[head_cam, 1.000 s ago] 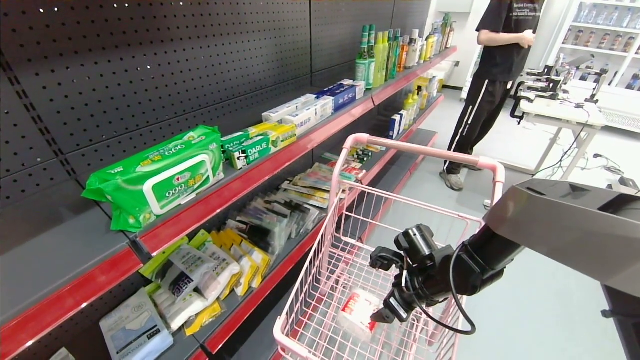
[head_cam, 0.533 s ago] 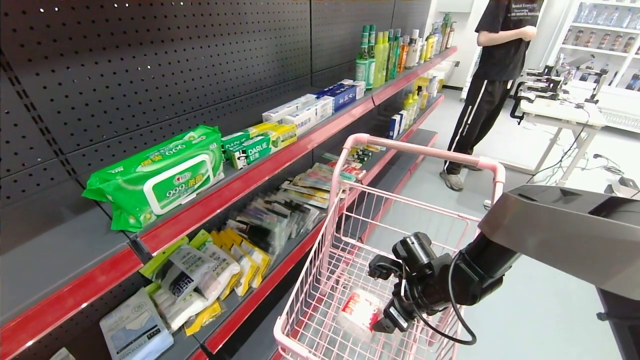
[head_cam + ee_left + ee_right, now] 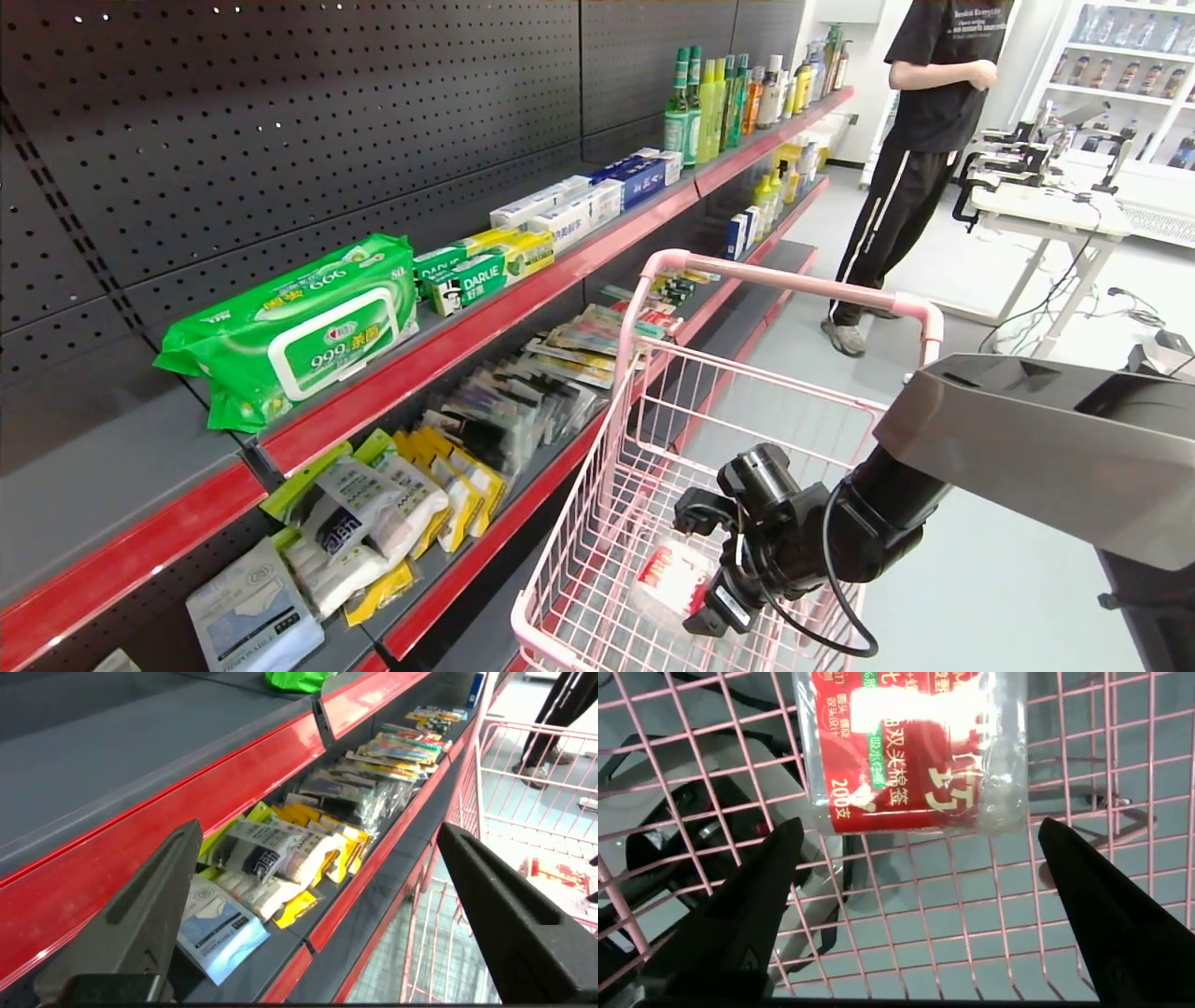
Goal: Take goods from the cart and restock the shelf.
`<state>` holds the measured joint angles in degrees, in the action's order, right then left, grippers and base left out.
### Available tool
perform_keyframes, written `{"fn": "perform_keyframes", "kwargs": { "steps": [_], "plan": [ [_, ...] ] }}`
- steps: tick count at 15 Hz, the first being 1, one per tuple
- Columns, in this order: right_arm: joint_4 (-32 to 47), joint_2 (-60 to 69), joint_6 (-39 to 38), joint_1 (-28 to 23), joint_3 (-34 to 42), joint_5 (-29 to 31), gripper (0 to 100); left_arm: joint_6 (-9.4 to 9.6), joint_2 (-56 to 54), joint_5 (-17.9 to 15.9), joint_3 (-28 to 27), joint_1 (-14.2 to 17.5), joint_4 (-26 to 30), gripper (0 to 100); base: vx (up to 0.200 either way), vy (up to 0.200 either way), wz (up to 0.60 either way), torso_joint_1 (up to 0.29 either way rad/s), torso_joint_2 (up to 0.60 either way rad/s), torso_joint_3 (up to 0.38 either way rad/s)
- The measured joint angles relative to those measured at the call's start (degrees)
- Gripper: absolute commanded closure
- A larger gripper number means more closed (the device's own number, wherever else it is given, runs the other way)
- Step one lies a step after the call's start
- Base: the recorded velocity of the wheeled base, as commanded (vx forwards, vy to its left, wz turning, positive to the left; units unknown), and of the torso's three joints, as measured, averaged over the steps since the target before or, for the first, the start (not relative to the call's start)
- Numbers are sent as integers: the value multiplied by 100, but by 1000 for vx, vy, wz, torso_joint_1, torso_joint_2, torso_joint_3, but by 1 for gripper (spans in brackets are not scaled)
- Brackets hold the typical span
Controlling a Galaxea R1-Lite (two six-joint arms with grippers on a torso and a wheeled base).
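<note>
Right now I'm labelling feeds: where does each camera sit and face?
Head: high, looking down at shelf and cart; right arm, right tool show.
Left wrist: left arm, facing lower-shelf packets; open left tool shows.
Right wrist: over the cart's pack; open right tool shows.
Shared: head and right wrist see the pack.

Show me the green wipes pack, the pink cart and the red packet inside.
green wipes pack (image 3: pixel 297 327), head view, its front.
pink cart (image 3: pixel 794 284), head view, handle bar.
red packet (image 3: pixel 910 765), right wrist view, red label.
</note>
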<state>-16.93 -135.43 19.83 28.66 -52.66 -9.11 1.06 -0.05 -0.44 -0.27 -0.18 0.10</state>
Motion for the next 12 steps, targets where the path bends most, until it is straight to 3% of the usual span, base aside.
{"fn": "perform_keyframes", "kwargs": {
  "steps": [5, 9, 12],
  "plan": [
    [-272, 28, -400, 22, -9, 5, 0, 0, 0, 0, 0, 0, 0, 0, 0, 0, 0, 0, 0, 0],
    [-395, 249, -1546, 96, 84, 11, 0, 0, 0, 0, 0, 0, 0, 0, 0, 0, 0, 0, 0, 0],
    [-670, 393, -3009, 141, 132, 60, 0, -5, 0, 0, 0, 0, 0, 0, 0, 0, 0, 0, 0, 0]
  ]
}}
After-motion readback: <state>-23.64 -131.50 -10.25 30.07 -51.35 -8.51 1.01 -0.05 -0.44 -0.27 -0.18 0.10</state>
